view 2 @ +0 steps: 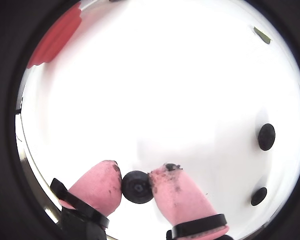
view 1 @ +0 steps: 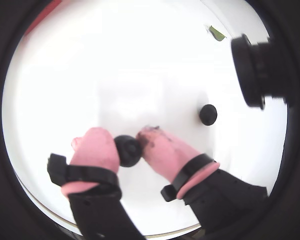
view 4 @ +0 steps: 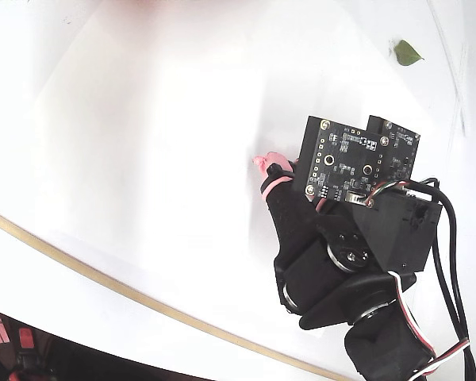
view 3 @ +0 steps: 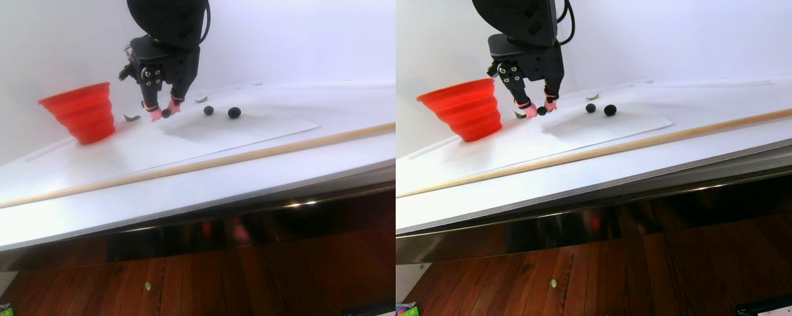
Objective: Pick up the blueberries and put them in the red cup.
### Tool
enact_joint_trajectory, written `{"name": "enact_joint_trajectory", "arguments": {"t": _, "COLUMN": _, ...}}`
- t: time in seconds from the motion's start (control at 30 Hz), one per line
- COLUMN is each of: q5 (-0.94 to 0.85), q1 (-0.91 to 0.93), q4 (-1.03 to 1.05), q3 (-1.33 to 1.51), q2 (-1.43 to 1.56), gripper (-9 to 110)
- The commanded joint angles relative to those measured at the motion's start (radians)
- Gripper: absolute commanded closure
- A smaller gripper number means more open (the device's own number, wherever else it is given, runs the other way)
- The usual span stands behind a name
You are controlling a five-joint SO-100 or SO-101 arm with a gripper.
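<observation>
My gripper [view 1: 128, 146] is shut on one dark blueberry [view 1: 129, 151], pinched between its two pink fingertips in both wrist views [view 2: 136, 186]. In the stereo pair view the held blueberry [view 3: 166, 113] sits low over the white sheet, just right of the red cup [view 3: 83, 110]. Two more blueberries [view 2: 266, 136] [view 2: 259, 196] lie loose on the sheet to the right; the stereo pair view shows them too [view 3: 208, 110] [view 3: 234, 112]. The red cup [view 2: 55, 42] shows at the upper left of a wrist view. In the fixed view the arm hides the berries; only one pink finger [view 4: 266, 164] shows.
A small green leaf piece [view 1: 217, 33] lies at the far right of the sheet; the fixed view shows it as well [view 4: 406, 53]. A long wooden rod [view 3: 237, 155] runs across the table in front of the sheet. The table edge [view 3: 191, 207] drops off beyond it.
</observation>
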Motion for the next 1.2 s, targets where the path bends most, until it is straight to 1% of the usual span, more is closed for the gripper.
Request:
{"name": "enact_joint_trajectory", "arguments": {"t": 0.0, "q5": 0.006, "q1": -0.054, "q4": 0.002, "q3": -0.061, "q2": 0.121, "gripper": 91}}
{"name": "enact_joint_trajectory", "arguments": {"t": 0.67, "q5": 0.081, "q1": -0.172, "q4": 0.003, "q3": -0.060, "q2": 0.268, "gripper": 91}}
{"name": "enact_joint_trajectory", "arguments": {"t": 1.17, "q5": 0.129, "q1": -0.275, "q4": -0.008, "q3": -0.112, "q2": 0.287, "gripper": 91}}
